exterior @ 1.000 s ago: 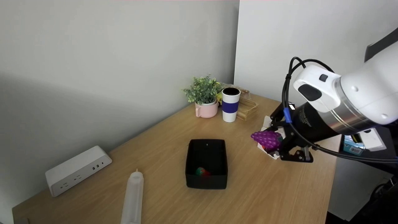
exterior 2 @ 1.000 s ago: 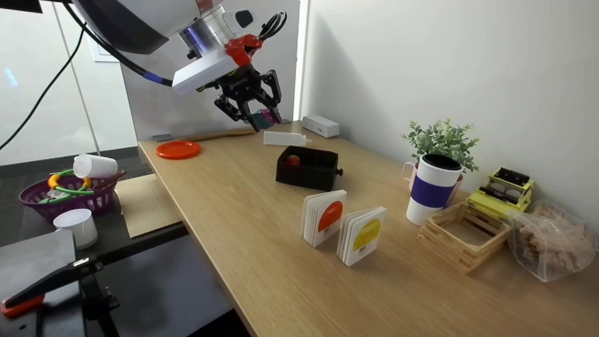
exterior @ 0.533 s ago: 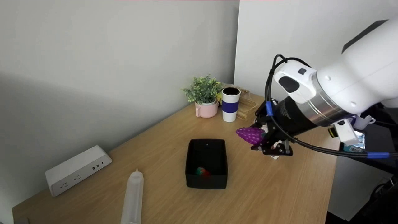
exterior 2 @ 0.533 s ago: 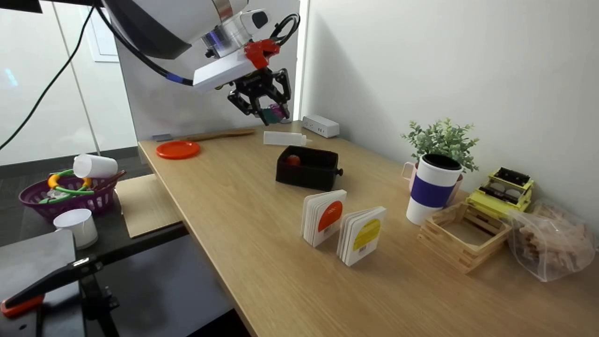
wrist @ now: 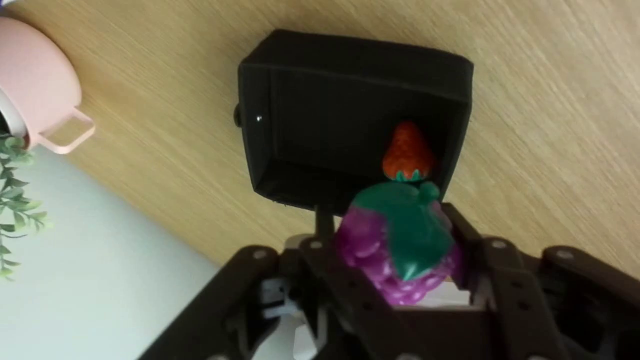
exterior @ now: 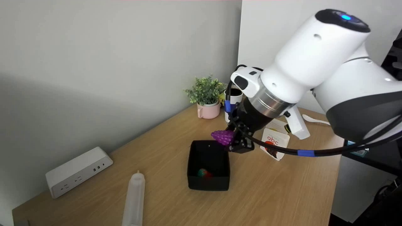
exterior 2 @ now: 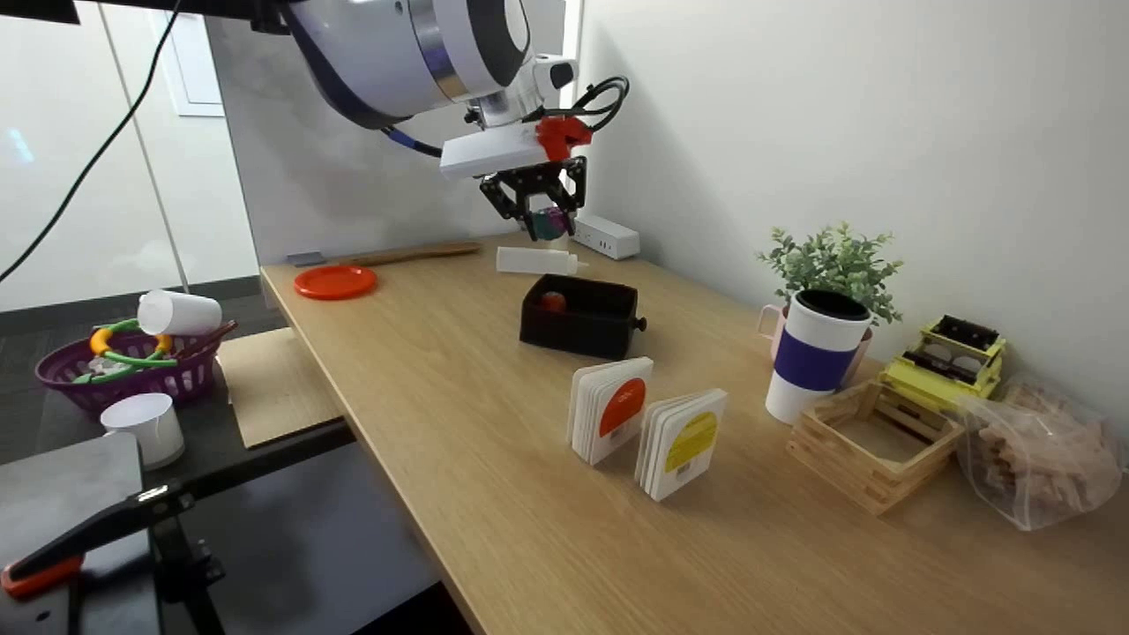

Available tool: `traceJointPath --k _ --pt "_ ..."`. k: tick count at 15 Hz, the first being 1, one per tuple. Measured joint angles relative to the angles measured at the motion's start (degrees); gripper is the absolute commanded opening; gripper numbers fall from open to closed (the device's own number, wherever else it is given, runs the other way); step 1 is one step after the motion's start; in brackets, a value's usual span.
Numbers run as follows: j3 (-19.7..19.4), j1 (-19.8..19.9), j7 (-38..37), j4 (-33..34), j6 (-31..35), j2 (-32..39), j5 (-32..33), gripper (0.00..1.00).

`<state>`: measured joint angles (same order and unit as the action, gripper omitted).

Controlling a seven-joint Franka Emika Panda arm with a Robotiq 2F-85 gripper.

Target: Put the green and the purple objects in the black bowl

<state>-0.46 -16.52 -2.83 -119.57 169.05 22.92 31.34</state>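
Over the wood-grained surface [exterior: 163, 163], a green-capped purple bunch [wrist: 400, 245] hung in the tool [exterior 2: 551, 229], whose jaws sat snug against its sides, only its girth apart. Its long axis ran out from the tool, tip foremost and, in an exterior view, crosswise to the longer walls of the black bowl [exterior: 205, 158], which lay lower; whether the hollow was squarely beneath could not be told, so centring probably had to come before release. Towards one end inside sat a red strawberry [wrist: 407, 152] with green leaves, perhaps the task's other object, with the pink mug [exterior: 209, 112] well apart.
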Motion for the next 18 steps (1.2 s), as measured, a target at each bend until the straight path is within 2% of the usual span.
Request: traceJointPath --k 4,11,15,18 --pt "4.87 2.77 8.98 8.19 -5.32 5.23 -9.43 0.27" --pt "4.75 3.35 10.13 19.46 -16.66 13.2 -13.17 0.27" --pt "4.85 4.24 10.39 23.17 -19.5 17.34 -15.26 0.27" --pt "6.4 5.67 13.08 25.76 -20.81 21.05 -18.06 0.27"
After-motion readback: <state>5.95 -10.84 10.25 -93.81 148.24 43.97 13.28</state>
